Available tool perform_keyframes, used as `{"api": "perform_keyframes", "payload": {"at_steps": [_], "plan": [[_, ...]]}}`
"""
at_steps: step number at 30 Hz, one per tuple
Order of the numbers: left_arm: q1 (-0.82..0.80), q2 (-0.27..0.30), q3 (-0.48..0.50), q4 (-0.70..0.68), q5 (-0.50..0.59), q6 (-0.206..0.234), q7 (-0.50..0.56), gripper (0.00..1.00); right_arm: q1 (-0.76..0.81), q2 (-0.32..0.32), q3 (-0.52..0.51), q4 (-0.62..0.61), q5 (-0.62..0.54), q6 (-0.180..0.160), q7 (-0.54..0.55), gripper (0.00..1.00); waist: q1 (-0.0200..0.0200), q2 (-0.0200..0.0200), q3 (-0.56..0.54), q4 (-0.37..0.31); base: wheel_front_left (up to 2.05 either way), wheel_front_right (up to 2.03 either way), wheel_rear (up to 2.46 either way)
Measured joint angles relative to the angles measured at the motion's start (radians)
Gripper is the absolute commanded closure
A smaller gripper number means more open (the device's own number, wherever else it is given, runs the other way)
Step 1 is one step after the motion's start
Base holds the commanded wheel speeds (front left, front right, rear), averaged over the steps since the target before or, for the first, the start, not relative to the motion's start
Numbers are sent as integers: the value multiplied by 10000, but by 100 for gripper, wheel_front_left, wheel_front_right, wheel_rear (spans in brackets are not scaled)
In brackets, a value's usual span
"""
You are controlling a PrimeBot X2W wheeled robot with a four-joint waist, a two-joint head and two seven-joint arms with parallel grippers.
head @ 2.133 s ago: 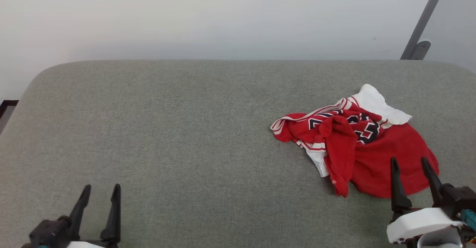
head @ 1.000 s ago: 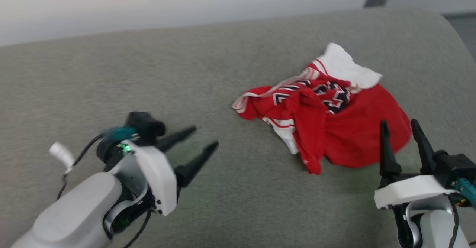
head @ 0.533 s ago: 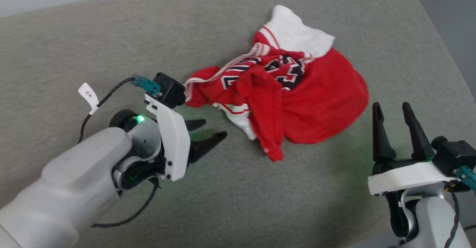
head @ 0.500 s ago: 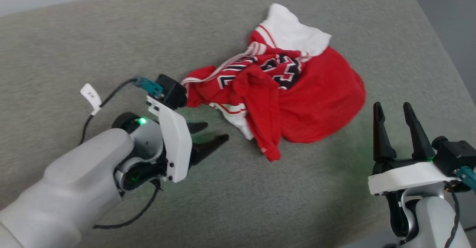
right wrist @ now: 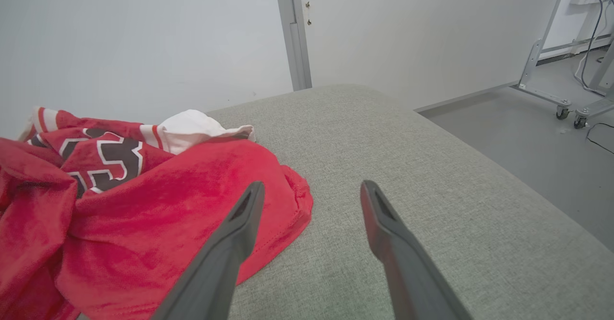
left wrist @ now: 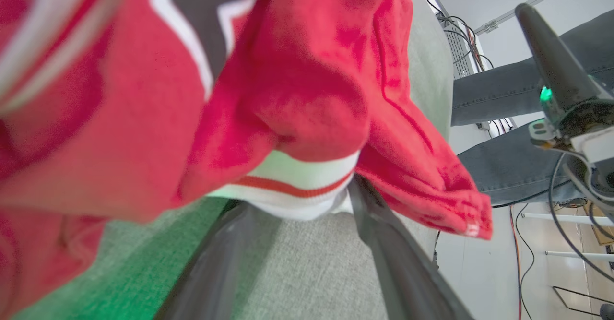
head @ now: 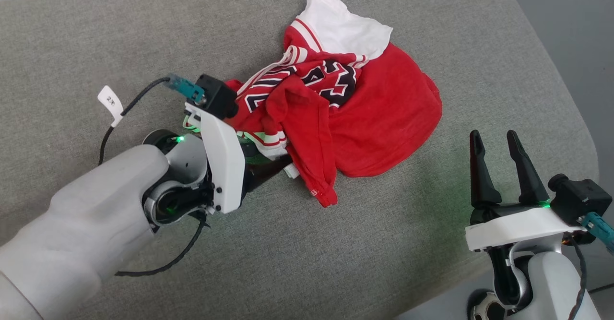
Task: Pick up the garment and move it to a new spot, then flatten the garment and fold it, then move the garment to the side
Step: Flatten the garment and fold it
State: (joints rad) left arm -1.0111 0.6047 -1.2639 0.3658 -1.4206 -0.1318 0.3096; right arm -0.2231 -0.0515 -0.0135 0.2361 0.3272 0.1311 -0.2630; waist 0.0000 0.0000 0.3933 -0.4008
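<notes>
low on the grey fabric desk (head: 383, 243), my left hand (left wrist: 297, 209) straddles the striped hem (left wrist: 292, 185) of the crumpled red jersey shirt (head: 383, 113), unclenched, to pinch an edge; my right hand (head: 496, 140) hangs open nearby.

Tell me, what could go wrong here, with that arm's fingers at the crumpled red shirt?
1. The left gripper has a striped hem fold of the garment between its open fingers, so it might pinch a thin edge that slips out on lifting.
2. The garment lies bunched in overlapping layers. A grab here may catch several at once, leaving it tangled and harder to flatten.
</notes>
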Motion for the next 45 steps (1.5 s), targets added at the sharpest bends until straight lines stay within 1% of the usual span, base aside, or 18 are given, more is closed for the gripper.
{"api": "perform_keyframes", "payload": {"at_steps": [2,3,5,9,11,14,17,19,20,23,25,28,32,36,39,43,44,45], "plan": [[-110,2,-10,-38,-171,2,61,92,0,0,-2,15,12,0,0,0,0,0,-34,-1,0,0,0],[-122,-6,4,-73,-341,2,73,100,0,0,-6,27,13,0,0,0,0,0,-56,1,0,0,0],[-160,-35,38,-138,-652,2,71,100,-4,0,-25,46,21,0,0,0,0,0,-108,22,0,0,0],[-399,52,8,-268,-570,2,257,100,-7,-4,-140,58,19,0,0,0,0,0,-219,185,0,0,0],[-402,224,-40,-410,-550,2,347,100,23,4,-196,67,-12,0,-2,0,0,0,-288,331,0,0,0],[-412,725,-79,-709,-520,2,518,100,95,0,-268,125,-115,0,-2,0,0,0,-410,624,0,0,0],[-477,1471,-105,-991,-418,2,690,100,100,4,-334,157,-230,0,-2,0,0,0,-551,978,0,0,0],[-568,2031,-123,-1103,-84,2,734,100,108,2,-355,188,-326,0,-2,0,0,0,-649,1233,0,0,0],[-568,2031,-123,-1103,-84,2,734,100,108,2,-355,188,-326,0,-2,0,0,0,-649,1233,0,0,0],[-872,2857,-138,-1103,704,2,631,100,97,2,-337,230,-485,0,-2,0,0,0,-797,1604,0,0,0],[-1143,3342,-161,-918,2013,2,232,100,78,2,-313,251,-556,0,-2,0,0,-1,-892,1816,0,0,0],[-1299,3722,-157,-539,3060,2,-464,100,68,4,-309,286,-637,0,0,0,0,0,-1031,2068,0,0,0],[-1109,3802,-165,-138,3973,0,-984,100,85,4,-345,307,-738,0,0,0,0,0,-1176,2290,0,0,0],[-353,3614,-171,623,4314,0,-1317,100,151,6,-460,313,-851,0,0,0,0,0,-1230,2441,0,0,0],[113,3177,-192,1471,3766,0,-1802,100,221,4,-453,337,-918,0,0,0,0,0,-1231,2459,0,0,0],[273,2704,-176,2382,3129,0,-2568,100,235,6,-399,345,-1085,0,0,0,0,0,-1241,2411,0,0,0],[329,2592,-178,2518,2974,0,-2765,94,240,4,-424,343,-1129,0,0,0,0,0,-1254,2414,0,0,0],[351,2495,-182,2658,2853,0,-2918,75,246,4,-458,341,-1179,0,0,0,0,0,-1268,2421,0,0,0]]}}
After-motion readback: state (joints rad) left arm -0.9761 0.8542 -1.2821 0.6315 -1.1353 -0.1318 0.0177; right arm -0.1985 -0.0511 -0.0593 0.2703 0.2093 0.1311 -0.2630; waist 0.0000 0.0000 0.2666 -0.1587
